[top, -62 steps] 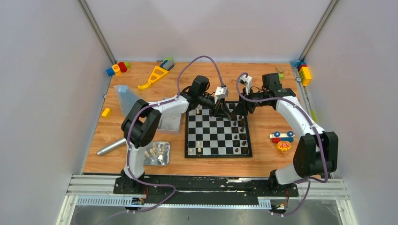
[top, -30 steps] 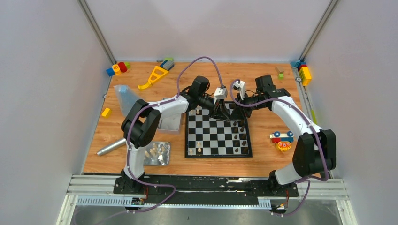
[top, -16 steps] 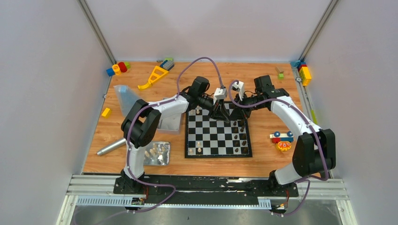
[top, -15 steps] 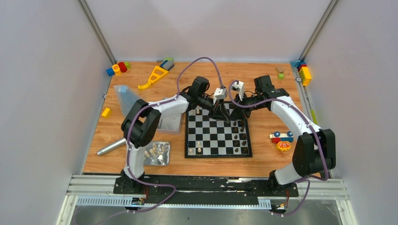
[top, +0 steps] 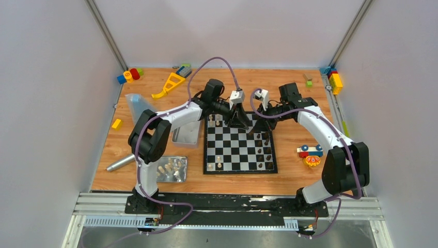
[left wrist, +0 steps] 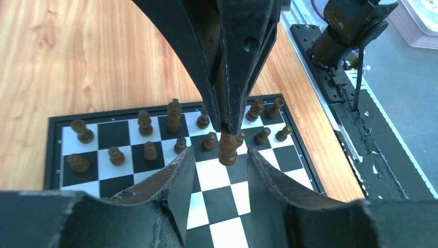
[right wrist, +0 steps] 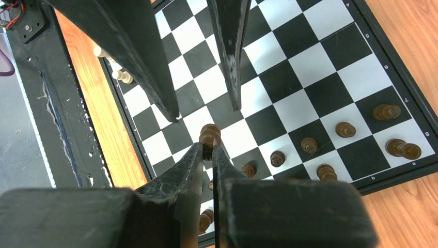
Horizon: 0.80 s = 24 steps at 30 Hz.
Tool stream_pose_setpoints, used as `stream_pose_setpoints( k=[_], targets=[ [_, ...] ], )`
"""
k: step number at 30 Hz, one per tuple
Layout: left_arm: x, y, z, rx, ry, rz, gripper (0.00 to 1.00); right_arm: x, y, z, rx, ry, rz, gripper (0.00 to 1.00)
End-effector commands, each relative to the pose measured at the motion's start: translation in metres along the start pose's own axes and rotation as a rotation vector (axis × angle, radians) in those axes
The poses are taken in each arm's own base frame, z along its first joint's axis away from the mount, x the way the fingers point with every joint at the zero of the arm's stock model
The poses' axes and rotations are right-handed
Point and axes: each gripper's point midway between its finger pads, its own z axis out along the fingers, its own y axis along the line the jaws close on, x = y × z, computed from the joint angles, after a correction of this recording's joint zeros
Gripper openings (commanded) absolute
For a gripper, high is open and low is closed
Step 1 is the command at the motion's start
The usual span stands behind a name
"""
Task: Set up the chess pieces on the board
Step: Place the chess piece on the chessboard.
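Note:
The board (top: 232, 150) lies mid-table, with dark chess pieces (top: 266, 145) along its right side and a few pale ones (top: 218, 163) on its left. My right gripper (top: 256, 127) hangs over the far right part of the board (right wrist: 304, 62). It is shut (right wrist: 208, 148) on the top of a dark piece (right wrist: 210, 134), held well above the squares. The left gripper (top: 238, 121) is open. In the left wrist view its fingers (left wrist: 221, 155) stand apart on either side of that dark piece (left wrist: 227, 150), not touching it. More dark pieces (left wrist: 144, 124) stand in two rows beyond.
A metal tray (top: 179, 177) with pale pieces (top: 169, 167) sits near the board's left. A second metal tray (top: 186, 135), a clear bag (top: 136, 103) and a metal cylinder (top: 121, 163) lie on the left. A toy car (top: 311, 151) and coloured blocks (top: 129, 76) (top: 335, 80) ring the table.
The left gripper opened off the dark piece and drew back toward the far left. The right gripper closed on that piece's top.

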Motion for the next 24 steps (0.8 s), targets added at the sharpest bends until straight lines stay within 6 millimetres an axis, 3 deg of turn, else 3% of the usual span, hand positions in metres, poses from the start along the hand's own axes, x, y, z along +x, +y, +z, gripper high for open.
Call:
stream_pose_setpoints(
  k=[1,7,15,24],
  targets=[
    [-0.04,-0.006,-0.015,-0.023,-0.038,0.134,0.51,-0.028,-0.005,-0.008,0.044,-0.06,-0.047,0.0],
    [-0.039,-0.002,-0.04,-0.089,-0.028,0.134,0.53,-0.038,-0.032,-0.017,0.196,-0.045,-0.043,0.0],
    [-0.034,0.0,-0.081,-0.24,0.06,0.122,0.54,-0.027,-0.087,-0.03,0.456,0.072,-0.011,0.0],
    [-0.022,-0.022,-0.101,-0.291,0.134,0.108,0.56,-0.011,-0.117,-0.02,0.521,0.154,0.045,0.0]
  ],
)
